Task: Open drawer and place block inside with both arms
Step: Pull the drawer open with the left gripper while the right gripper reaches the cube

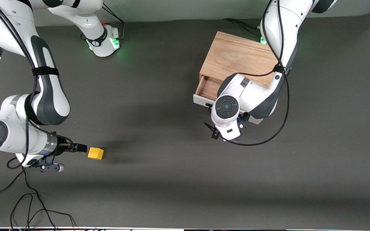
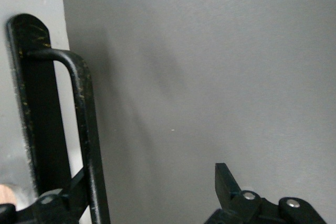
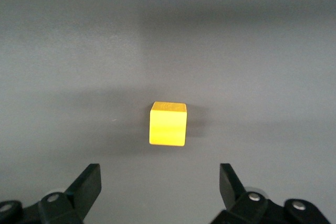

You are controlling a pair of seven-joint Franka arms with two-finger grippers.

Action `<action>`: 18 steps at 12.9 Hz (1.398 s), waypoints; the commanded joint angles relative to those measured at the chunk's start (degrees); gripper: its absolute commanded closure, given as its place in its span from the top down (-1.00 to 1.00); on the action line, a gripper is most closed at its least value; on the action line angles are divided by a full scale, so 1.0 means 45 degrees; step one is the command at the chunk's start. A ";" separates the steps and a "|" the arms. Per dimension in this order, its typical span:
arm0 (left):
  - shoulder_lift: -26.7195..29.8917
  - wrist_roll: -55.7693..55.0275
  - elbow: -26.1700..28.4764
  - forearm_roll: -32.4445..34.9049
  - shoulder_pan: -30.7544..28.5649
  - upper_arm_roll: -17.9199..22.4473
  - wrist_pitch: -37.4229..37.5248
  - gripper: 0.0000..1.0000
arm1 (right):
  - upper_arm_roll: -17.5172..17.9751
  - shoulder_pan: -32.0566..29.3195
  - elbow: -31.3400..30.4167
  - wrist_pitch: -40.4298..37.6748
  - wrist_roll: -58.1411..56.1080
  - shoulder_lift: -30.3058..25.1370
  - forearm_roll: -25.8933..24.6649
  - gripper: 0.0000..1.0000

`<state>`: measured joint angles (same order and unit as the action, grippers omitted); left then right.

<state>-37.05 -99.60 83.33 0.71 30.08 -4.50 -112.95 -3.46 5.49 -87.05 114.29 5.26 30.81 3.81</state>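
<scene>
The drawer stands partly pulled out of the oak cabinet, toward the left arm's end of the counter. The left end effector is at its black handle, fingers spread, one on each side of the wire. The yellow block sits on the counter well apart, toward the right arm's end. The right end effector is well above it, fingers wide open, not touching it.

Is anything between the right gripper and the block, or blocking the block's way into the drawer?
Nothing visible lies between the open right gripper and the block. The drawer is partly open, but the left arm's wrist hangs over much of its opening, with the left gripper open at the handle.
</scene>
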 commanded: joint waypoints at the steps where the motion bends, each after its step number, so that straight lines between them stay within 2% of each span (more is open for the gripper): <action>1: -0.0535 0.0161 -0.0996 0.0349 0.0053 0.0044 -0.0115 1.00 | -0.0032 0.0050 0.0087 0.0227 0.0296 0.0261 0.0111 1.00; 11: -0.0906 0.0122 -0.1211 0.0681 0.0092 0.0044 -0.2203 1.00 | -0.0032 0.0128 -0.0030 0.0579 0.0355 0.0457 0.0130 1.00; 16: -0.1258 0.0103 -0.1914 0.0681 0.0073 0.0044 -0.2458 1.00 | -0.0032 0.0148 0.0067 0.0656 0.0569 0.0730 0.0130 1.00; 18: -0.1258 0.0103 -0.1954 0.0681 0.0053 0.0044 -0.2713 1.00 | -0.0032 0.0167 0.0009 0.1221 0.0608 0.1061 0.0111 1.00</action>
<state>-40.84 -99.36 78.00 2.76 30.12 -4.71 -123.76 -3.37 5.70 -87.14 117.46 6.54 34.00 3.81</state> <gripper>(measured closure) 0.000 0.000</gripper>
